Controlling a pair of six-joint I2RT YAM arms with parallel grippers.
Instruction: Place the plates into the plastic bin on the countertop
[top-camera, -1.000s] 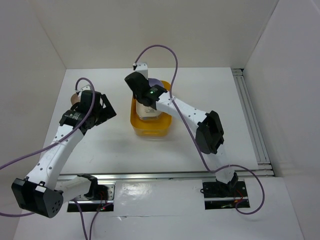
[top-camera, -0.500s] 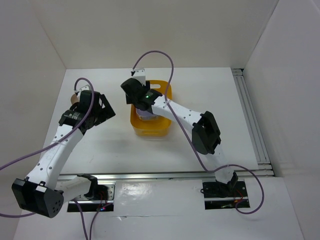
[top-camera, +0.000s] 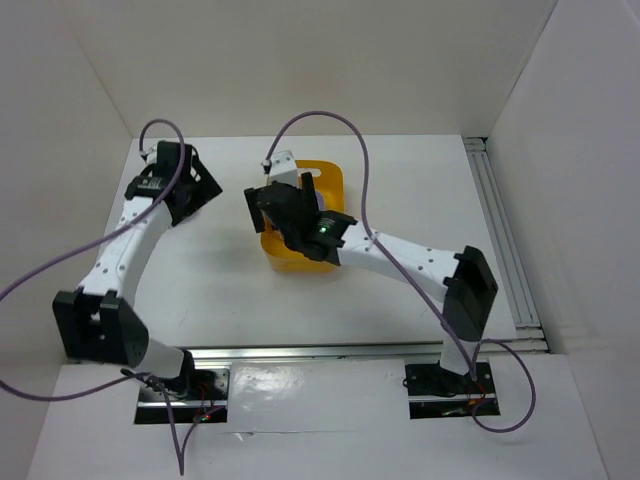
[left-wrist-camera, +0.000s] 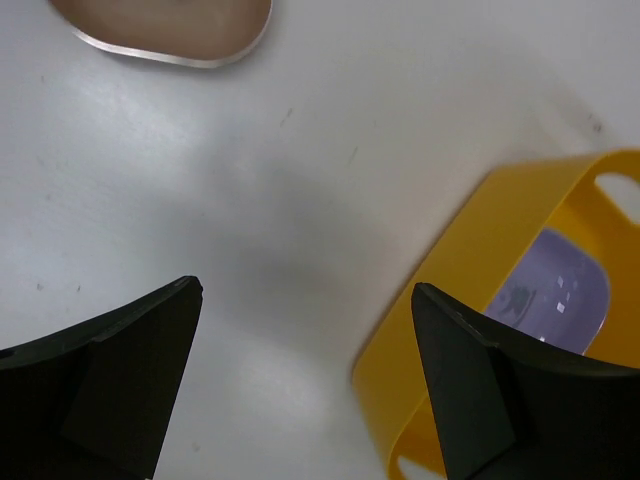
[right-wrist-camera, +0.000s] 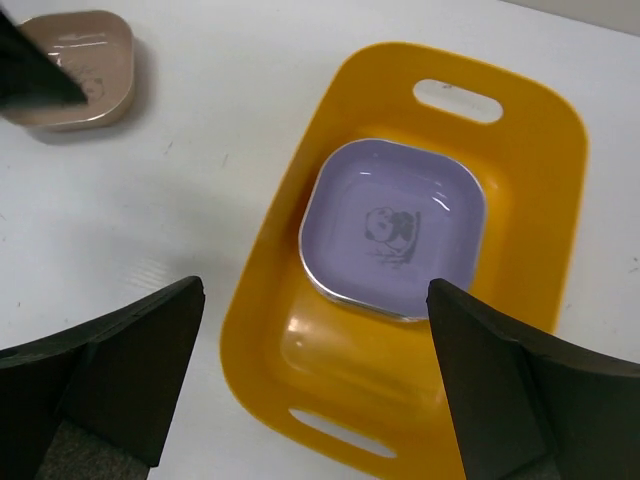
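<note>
The yellow-orange plastic bin (right-wrist-camera: 520, 250) stands on the white countertop (top-camera: 400, 170), and a lavender plate (right-wrist-camera: 395, 230) with a panda mark lies flat inside it. My right gripper (right-wrist-camera: 315, 290) hovers open above the bin's near end, holding nothing. A taupe plate (right-wrist-camera: 75, 65) lies on the countertop to the left of the bin. My left gripper (left-wrist-camera: 305, 295) is open over bare countertop between the taupe plate (left-wrist-camera: 170, 25) and the bin (left-wrist-camera: 480, 300). In the top view the left gripper (top-camera: 195, 185) hides the taupe plate, and the right gripper (top-camera: 280, 210) covers much of the bin (top-camera: 330, 180).
White walls close in the countertop on the left, back and right. A metal rail (top-camera: 500, 230) runs along the right side, and another (top-camera: 350, 350) runs along the near edge by the arm bases.
My right gripper has opened, let go of the plate in the bin and drawn back toward the near end. My left arm has reached farther back and left.
</note>
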